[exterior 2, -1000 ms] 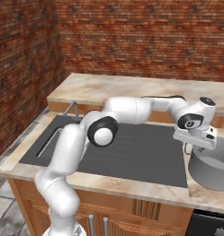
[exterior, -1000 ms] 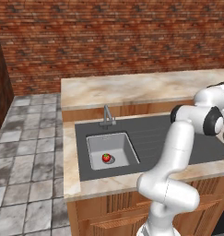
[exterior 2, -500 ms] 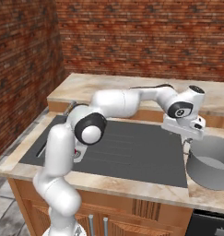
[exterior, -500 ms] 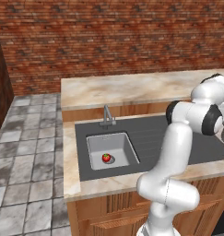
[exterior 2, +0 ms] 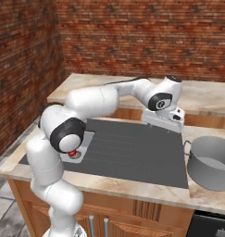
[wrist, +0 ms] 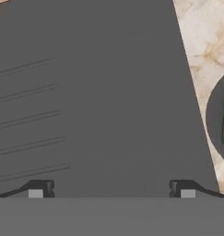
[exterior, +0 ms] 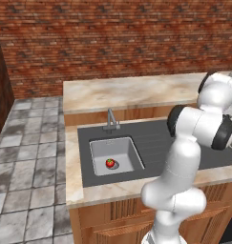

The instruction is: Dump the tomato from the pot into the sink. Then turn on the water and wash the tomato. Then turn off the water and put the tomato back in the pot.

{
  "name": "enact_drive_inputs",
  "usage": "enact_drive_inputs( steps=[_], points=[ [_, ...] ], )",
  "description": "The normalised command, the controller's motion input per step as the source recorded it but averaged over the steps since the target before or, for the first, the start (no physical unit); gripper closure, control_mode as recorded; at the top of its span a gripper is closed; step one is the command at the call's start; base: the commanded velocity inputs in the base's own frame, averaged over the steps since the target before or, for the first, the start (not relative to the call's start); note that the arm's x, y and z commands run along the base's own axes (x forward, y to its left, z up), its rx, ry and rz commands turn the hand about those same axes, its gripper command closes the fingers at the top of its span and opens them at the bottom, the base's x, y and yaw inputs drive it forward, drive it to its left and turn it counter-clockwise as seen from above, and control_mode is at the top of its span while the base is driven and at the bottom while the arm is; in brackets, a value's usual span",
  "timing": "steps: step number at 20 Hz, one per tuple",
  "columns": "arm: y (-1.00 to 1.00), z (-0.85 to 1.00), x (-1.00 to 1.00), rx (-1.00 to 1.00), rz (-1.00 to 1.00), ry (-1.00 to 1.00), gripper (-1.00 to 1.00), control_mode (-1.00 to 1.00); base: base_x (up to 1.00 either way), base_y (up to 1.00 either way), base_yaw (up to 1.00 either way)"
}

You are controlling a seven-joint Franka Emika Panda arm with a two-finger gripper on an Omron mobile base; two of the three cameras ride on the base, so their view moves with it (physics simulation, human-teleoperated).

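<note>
Risk is judged to lie in the coming reach. Nearest, the two-finger gripper (wrist: pixel 111 191) is held spread wide and empty over the dark ribbed drainboard (wrist: pixel 85 101). The large grey metal pot (exterior 2: pixel 212 162) is seen at 3 o'clock. Farther, at 9 o'clock, the small red tomato (exterior: pixel 110 163) lies in the light grey sink basin (exterior: pixel 128 148); the slim grey faucet (exterior: pixel 110 119) could be struck.

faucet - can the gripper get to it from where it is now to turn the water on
Probably yes. The gripper is open over the ribbed drainboard, and nothing stands between it and the faucet behind the sink; the pot is off to the other side.
</note>
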Motion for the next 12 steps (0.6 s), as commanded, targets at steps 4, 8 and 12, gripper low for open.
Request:
enact_drive_inputs(
  steps=[4,8,12],
  points=[
    [1.0,0.01,-0.08,0.0,0.0,0.0,-1.0,-1.0,0.0,0.0,0.0],
    [1.0,0.0,0.0,0.01,0.02,0.0,-1.0,-1.0,0.0,0.0,0.0],
    [0.92,0.0,0.16,0.08,0.02,0.0,-1.0,-1.0,0.0,0.0,0.0]
  ],
)
